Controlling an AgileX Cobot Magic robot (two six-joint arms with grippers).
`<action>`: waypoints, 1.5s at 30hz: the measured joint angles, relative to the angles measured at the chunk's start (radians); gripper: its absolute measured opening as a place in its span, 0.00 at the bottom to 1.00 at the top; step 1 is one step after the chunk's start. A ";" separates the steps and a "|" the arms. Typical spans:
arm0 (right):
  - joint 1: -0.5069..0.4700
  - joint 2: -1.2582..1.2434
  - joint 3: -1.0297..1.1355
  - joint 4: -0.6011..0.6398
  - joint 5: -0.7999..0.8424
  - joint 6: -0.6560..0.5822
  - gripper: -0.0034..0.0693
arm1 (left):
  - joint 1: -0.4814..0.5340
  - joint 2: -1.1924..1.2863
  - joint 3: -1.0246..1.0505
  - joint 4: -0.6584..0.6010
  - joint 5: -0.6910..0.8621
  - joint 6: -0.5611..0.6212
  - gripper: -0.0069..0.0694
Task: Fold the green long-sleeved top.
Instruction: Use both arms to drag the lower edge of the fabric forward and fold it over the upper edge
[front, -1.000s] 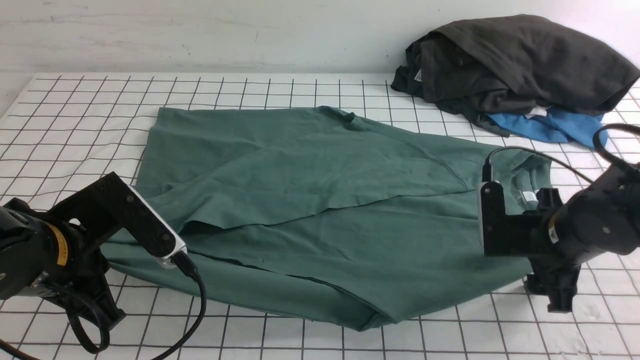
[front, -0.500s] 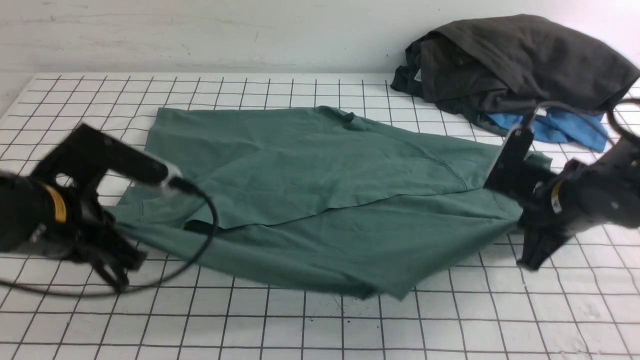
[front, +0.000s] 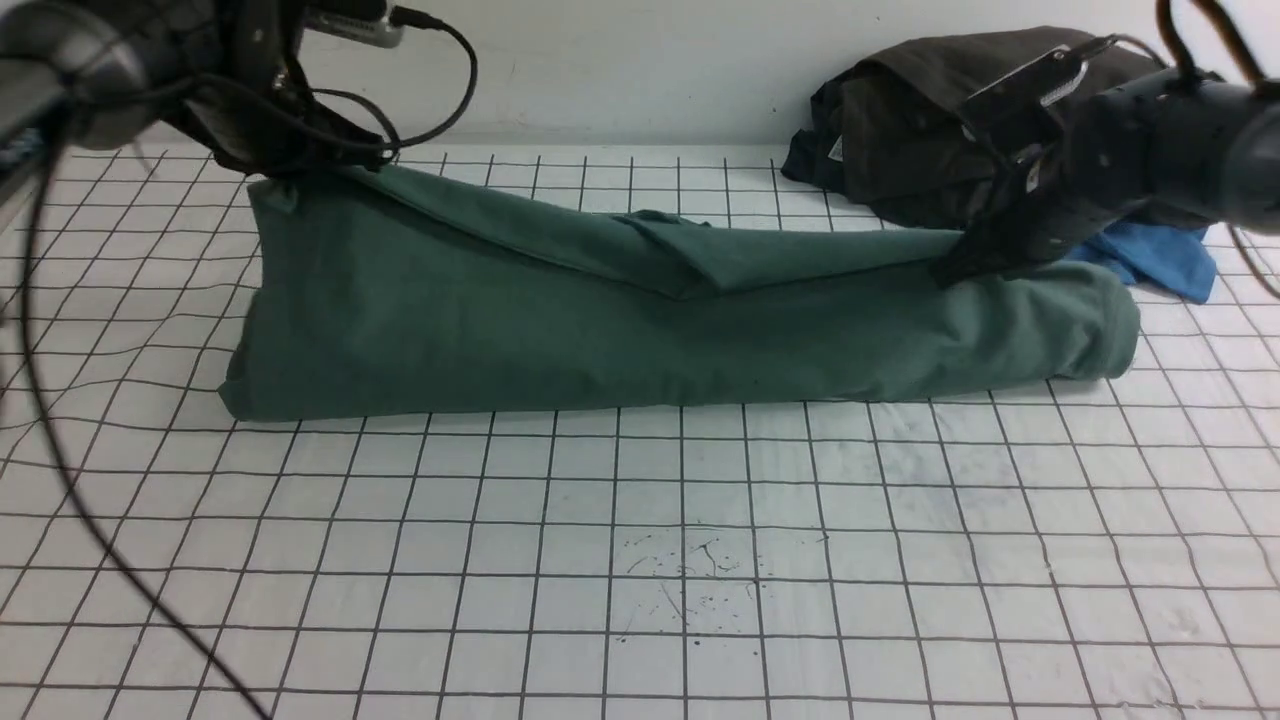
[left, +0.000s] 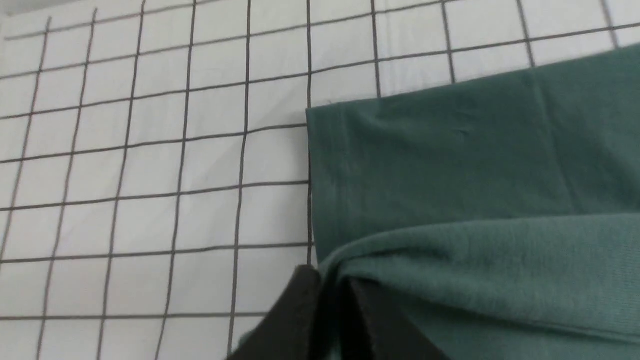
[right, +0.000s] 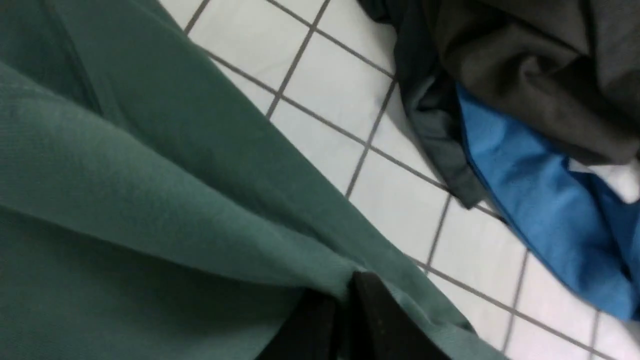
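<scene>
Two pinches explain the shape. Nearest, on the gridded table (front: 640, 560), the green long-sleeved top (front: 640, 330) lies doubled lengthwise, its rounded fold facing the robot. At its far edge the left gripper (left: 327, 280) and the right gripper (right: 342, 290), jaws narrow, each clamp the upper layer, probably to align edges. Beyond lie a dark garment (front: 900, 130) and a blue garment (front: 1160, 255).

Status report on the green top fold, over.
Left gripper, right gripper: shut on dull green cotton long-sleeved top, far edge. Top doubled into long band. Dark charcoal garment, bright blue garment heaped near right end.
</scene>
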 joint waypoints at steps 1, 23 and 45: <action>-0.001 0.038 -0.042 0.016 0.029 0.003 0.13 | 0.003 0.064 -0.086 -0.001 0.048 0.001 0.25; 0.154 0.272 -0.351 0.698 0.326 -0.658 0.03 | -0.048 0.363 -0.541 -0.405 0.392 0.332 0.23; 0.087 0.310 -0.351 0.910 0.004 -0.595 0.10 | -0.053 0.410 -0.532 -0.590 0.394 0.389 0.08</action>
